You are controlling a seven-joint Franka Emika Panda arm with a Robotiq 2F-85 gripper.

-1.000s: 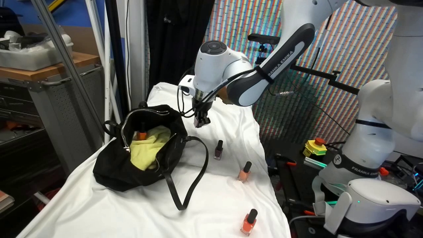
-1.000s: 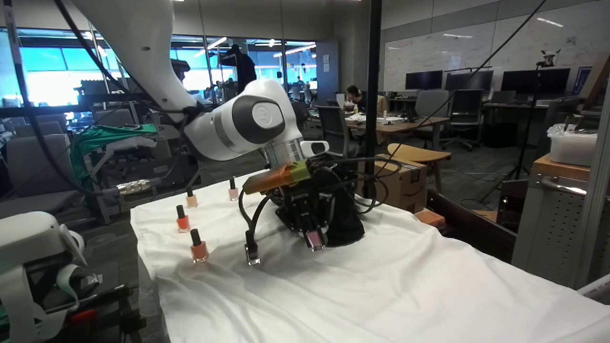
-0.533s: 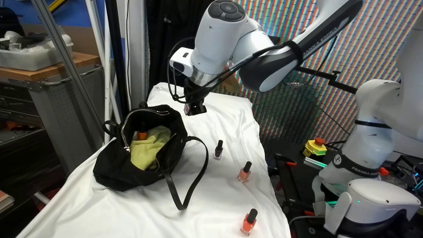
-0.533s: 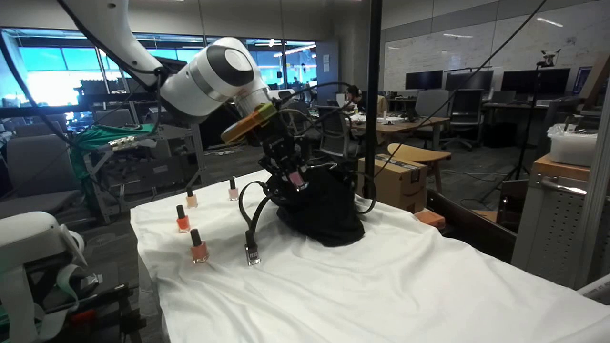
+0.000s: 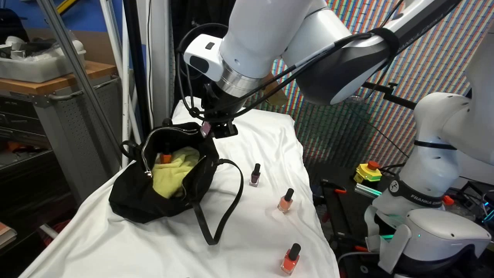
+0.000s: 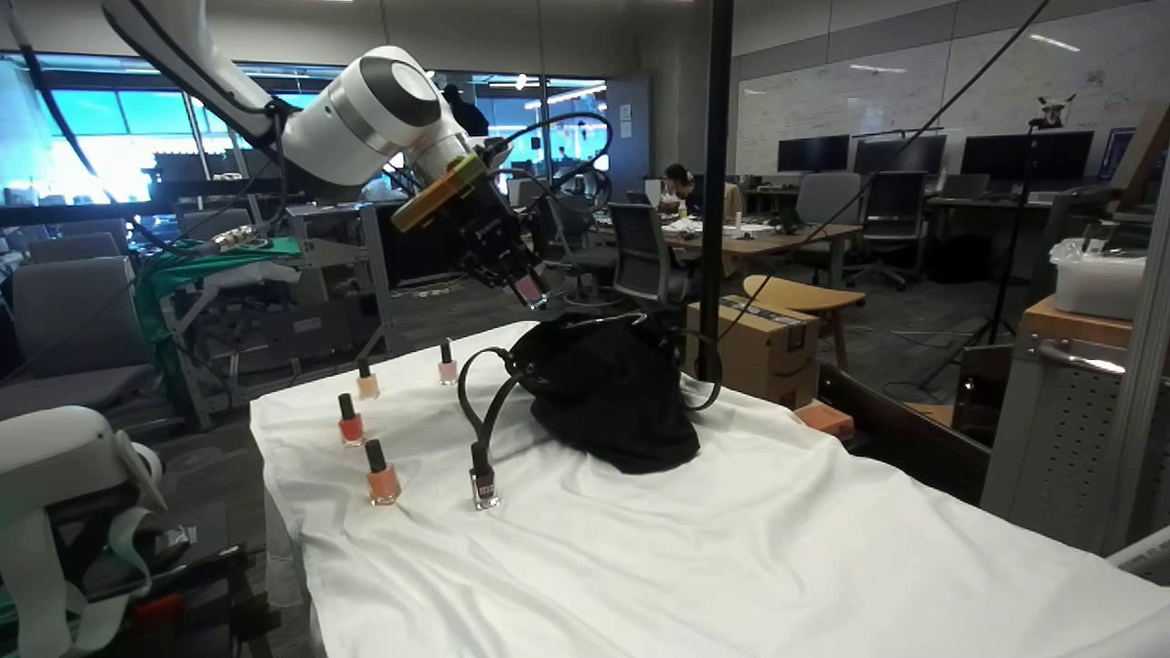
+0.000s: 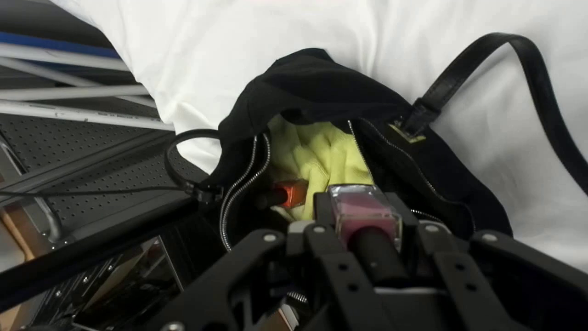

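Observation:
My gripper (image 7: pixel 363 209) is shut on a mauve nail polish bottle (image 6: pixel 528 291), whose black cap points back toward the palm. In both exterior views the bottle is up in the air, near the rim of a black handbag (image 5: pixel 154 204). The bag's zipped mouth gapes in the wrist view, showing a yellow cloth (image 7: pixel 317 156) inside. On that cloth lies an orange bottle (image 7: pixel 294 193), its dark cap in shadow. Outside the bag stand a dark purple bottle (image 5: pixel 254 177), a coral bottle (image 6: pixel 384 482), a red-orange bottle (image 6: pixel 351 429), a peach bottle (image 6: pixel 367 386) and a pale pink bottle (image 6: pixel 447 370).
A rumpled white cloth (image 6: pixel 731 548) covers the table. The bag's strap (image 5: pixel 225 220) loops out over it toward the bottles. Upright poles (image 5: pixel 127 85) and a grey cabinet (image 5: pixel 94 135) stand beyond the bag's side; a cardboard box (image 6: pixel 768 352) is past the table.
My gripper has risen from low beside the bag and moved toward and above its rim, carrying the mauve bottle. The bag and standing bottles have stayed put.

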